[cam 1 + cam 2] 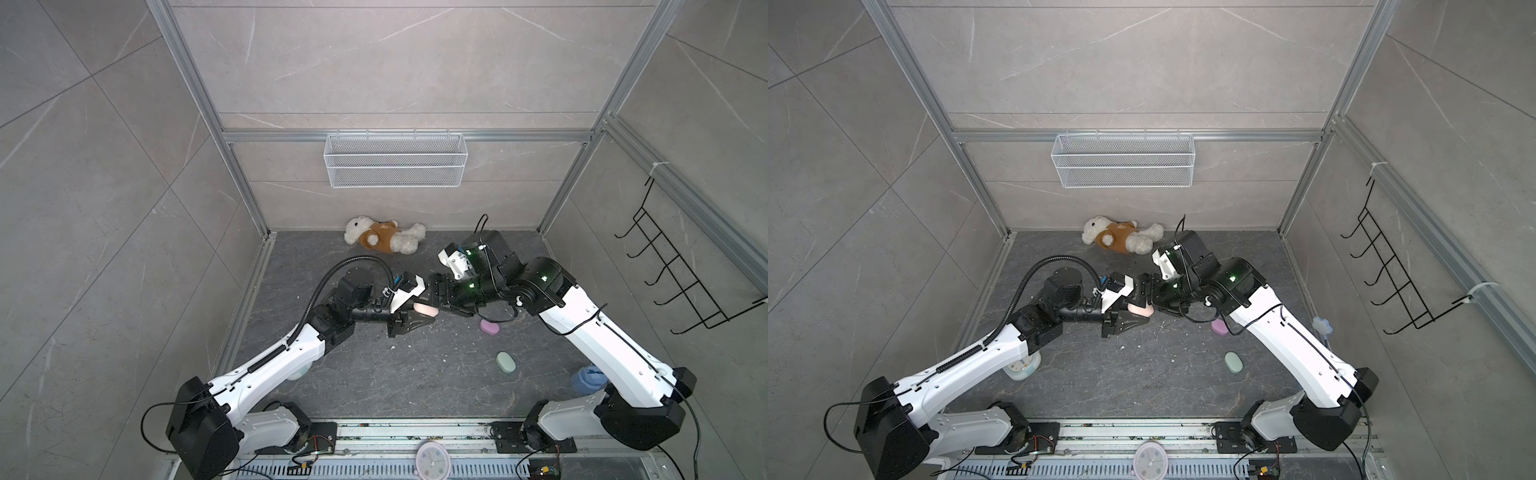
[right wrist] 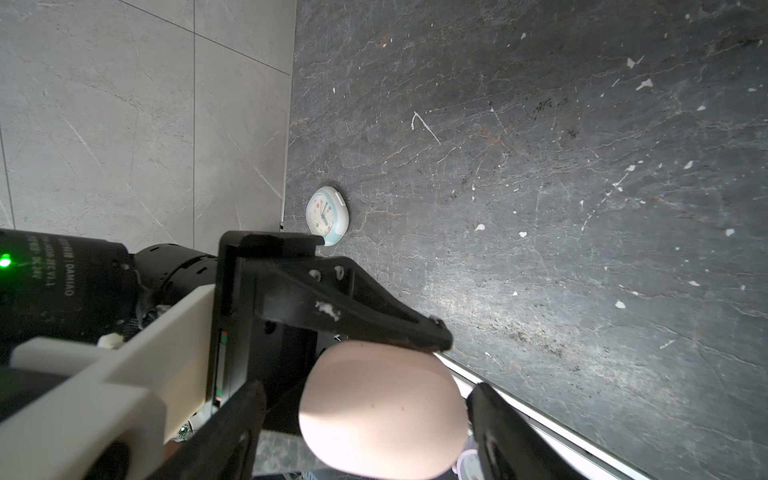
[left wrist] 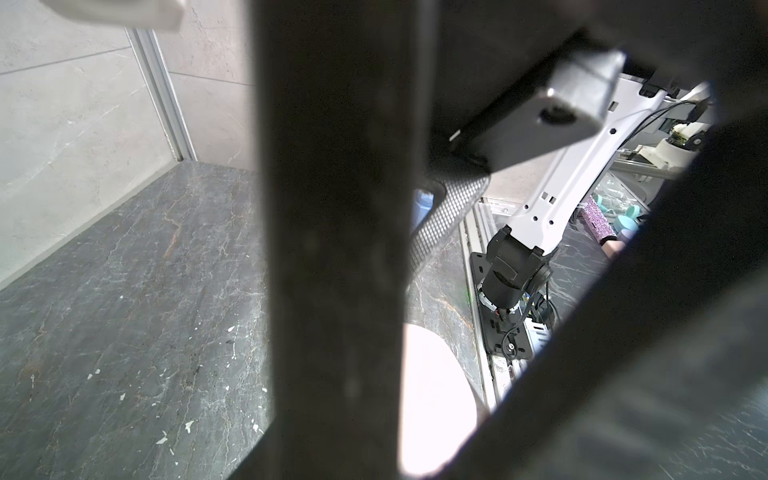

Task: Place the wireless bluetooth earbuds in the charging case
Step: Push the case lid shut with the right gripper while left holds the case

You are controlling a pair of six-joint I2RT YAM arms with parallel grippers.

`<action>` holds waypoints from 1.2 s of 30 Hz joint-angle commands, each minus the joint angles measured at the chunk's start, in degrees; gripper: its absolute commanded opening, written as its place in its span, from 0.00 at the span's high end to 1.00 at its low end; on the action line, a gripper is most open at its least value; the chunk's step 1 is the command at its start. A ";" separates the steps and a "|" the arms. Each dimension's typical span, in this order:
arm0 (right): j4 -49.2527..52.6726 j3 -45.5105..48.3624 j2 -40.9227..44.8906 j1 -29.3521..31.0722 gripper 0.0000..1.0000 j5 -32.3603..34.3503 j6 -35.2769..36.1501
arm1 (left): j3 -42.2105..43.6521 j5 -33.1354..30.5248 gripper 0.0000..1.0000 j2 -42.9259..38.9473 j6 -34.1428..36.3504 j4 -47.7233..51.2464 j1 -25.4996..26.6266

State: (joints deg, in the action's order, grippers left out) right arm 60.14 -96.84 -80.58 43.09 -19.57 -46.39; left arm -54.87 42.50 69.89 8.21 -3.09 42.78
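- peach case (image 2: 382,409) sits closest to the lens in the right wrist view: smooth pebble shape, looks closed, held up off the floor (image 1: 436,382).
- left gripper (image 1: 424,311) is clamped on the peach case. One black finger (image 2: 374,309) has its tip pressed on the case's side. In both top views the case sits between its two fingers.
- right gripper (image 1: 436,296) faces the left gripper tip to tip. Its fingers (image 2: 503,432) are spread apart, one on each side of the peach case. There is a clear gap on one side. The other finger is just beside the case, contact cannot tell. No grip.
- earbuds: none made out in any view, cannot tell if any are inside the case.
- lilac case (image 1: 489,327) lies on the floor near the right gripper, behind it and under its wrist.
- mint case (image 1: 506,361) lies on the floor farther back the same way, well apart from both grippers.
- teddy bear (image 1: 384,237) lies beyond both grippers, by the back wall.
- blue-white clock (image 2: 326,216) is on the floor by the side wall, well behind the left gripper, partly under that forearm in a top view.
- pink clock (image 1: 432,459) is at the front rail, well behind both grippers, between the arm bases.
- white specks (image 2: 644,85) are scattered on the floor under and around the grippers.
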 commanded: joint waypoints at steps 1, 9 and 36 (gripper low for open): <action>1.66 0.90 -0.50 -0.01 0.21 -0.32 -1.16 | -2.44 0.36 0.85 -1.58 1.94 -2.97 0.17; 0.43 0.69 -0.34 -0.13 0.23 -1.01 -2.21 | -2.67 0.03 0.85 -1.68 2.25 -2.58 0.28; -2.64 3.59 1.77 -0.19 0.57 -0.53 -4.28 | -1.95 -0.44 0.75 -1.20 1.77 -3.50 0.71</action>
State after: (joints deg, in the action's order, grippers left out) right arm 58.00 -93.56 -80.75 43.09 -22.04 -49.82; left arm -54.87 42.04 69.87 8.60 -3.66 43.16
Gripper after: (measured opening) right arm 0.613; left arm 0.418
